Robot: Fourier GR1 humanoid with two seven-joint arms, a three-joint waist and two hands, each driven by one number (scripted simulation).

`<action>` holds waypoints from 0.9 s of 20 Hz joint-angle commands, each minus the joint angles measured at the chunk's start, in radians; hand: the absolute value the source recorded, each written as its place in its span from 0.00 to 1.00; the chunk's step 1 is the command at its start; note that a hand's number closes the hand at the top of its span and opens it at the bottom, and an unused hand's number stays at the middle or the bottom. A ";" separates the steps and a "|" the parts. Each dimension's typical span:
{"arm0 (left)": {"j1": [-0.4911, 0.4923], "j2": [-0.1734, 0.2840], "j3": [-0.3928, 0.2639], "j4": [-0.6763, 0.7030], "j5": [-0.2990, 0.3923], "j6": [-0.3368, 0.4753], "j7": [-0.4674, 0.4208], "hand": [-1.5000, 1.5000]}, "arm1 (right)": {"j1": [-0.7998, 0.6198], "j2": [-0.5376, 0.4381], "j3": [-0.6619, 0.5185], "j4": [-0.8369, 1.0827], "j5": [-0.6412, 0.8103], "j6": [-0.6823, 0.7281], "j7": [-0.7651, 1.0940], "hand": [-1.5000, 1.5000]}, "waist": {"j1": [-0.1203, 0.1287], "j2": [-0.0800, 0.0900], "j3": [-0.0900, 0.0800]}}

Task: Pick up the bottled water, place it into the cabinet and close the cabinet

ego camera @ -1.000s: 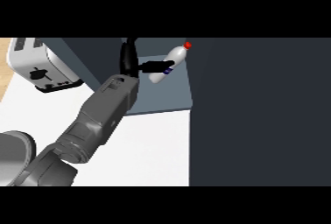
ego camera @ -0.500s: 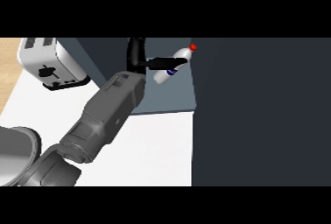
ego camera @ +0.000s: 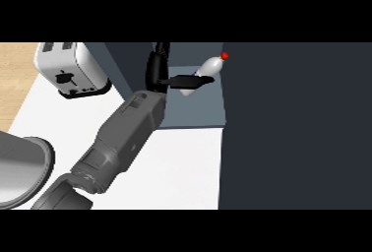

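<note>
Beside the toaster (ego camera: pixel 69 69), robot hand (ego camera: pixel 161 74) around bottled water (ego camera: pixel 202 74)

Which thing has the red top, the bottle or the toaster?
The white water bottle held in the black hand has the red cap at its upper end. The white toaster at the upper left has only dark slots and a dark lever.
</note>
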State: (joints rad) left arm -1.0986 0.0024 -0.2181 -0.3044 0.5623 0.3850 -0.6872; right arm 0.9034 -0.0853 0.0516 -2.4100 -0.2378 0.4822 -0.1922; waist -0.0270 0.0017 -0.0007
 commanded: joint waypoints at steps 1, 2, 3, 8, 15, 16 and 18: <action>0.106 -0.002 -0.076 -0.137 0.041 0.012 0.040 0.00 | 0.031 0.003 0.013 -0.114 -0.044 -0.010 0.053 0.00 | 0.004 -0.009 0.000; 0.121 -0.002 -0.095 -0.176 0.052 0.013 0.048 0.00 | -0.001 0.023 0.056 -0.135 -0.020 -0.050 0.098 0.00 | 0.012 -0.009 0.000; 0.120 -0.002 -0.089 -0.182 0.065 -0.007 0.058 0.00 | 0.047 0.004 0.027 -0.167 -0.063 -0.028 0.086 0.00 | 0.003 -0.007 0.000; 0.282 -0.002 -0.188 -0.382 0.104 -0.060 0.049 0.00 | 0.046 0.036 0.085 -0.110 0.040 -0.040 0.038 0.00 | 0.013 -0.009 0.000; 0.490 0.005 -0.317 -0.703 0.084 -0.071 0.091 0.00 | 0.095 0.025 0.065 -0.123 0.028 -0.035 0.015 0.00 | 0.032 -0.014 0.000; 0.531 0.004 -0.323 -0.720 0.084 -0.096 0.061 0.00 | 0.056 0.010 0.052 -0.133 0.018 -0.041 0.037 0.00 | 0.035 -0.010 0.000; 0.611 0.004 -0.373 -0.850 0.050 -0.017 0.075 0.00 | 0.046 0.011 0.038 -0.108 0.027 -0.045 0.018 0.00 | 0.043 -0.014 0.001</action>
State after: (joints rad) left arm -0.6152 0.0074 -0.5266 -0.9803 0.6444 0.3243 -0.6170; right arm 0.9300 -0.0661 0.1089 -2.4158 -0.2136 0.4467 -0.1999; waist 0.0052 -0.0095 -0.0005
